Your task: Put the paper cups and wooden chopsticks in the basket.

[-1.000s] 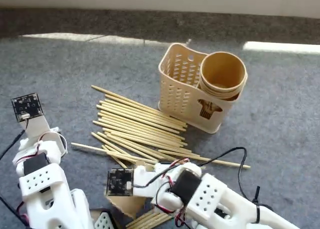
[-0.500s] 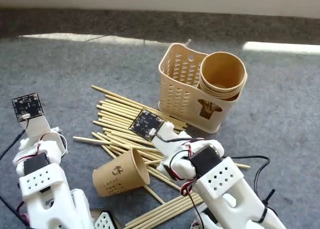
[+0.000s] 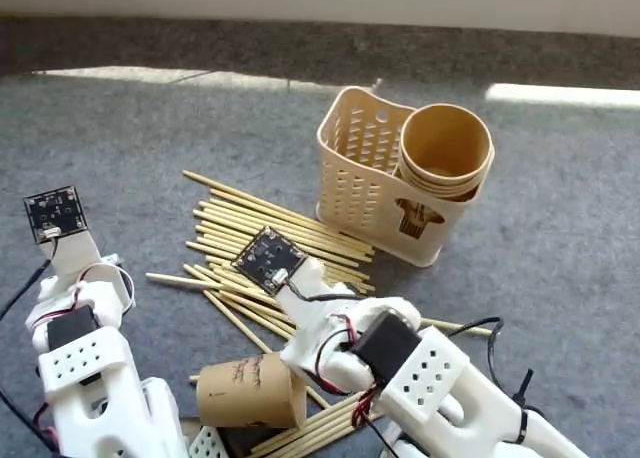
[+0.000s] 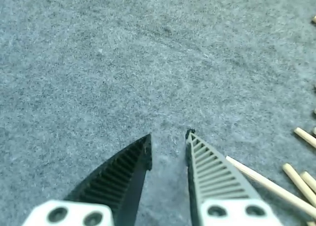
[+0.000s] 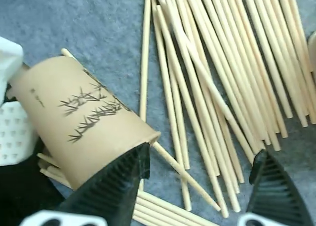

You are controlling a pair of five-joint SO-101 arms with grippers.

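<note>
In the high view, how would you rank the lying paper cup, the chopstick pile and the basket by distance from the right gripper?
1. The chopstick pile, under the right gripper, and the lying paper cup, beside it: too close to call.
2. The basket, farther back.

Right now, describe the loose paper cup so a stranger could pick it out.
Start at the cream basket on the grey carpet, then cross the chopstick pile to its near side. The paper cup lies on its side; the other cups stand stacked in the basket.

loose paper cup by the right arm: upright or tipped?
Tipped. The paper cup lies on its side, printed wall facing up and mouth sideways, outside the basket.
</note>
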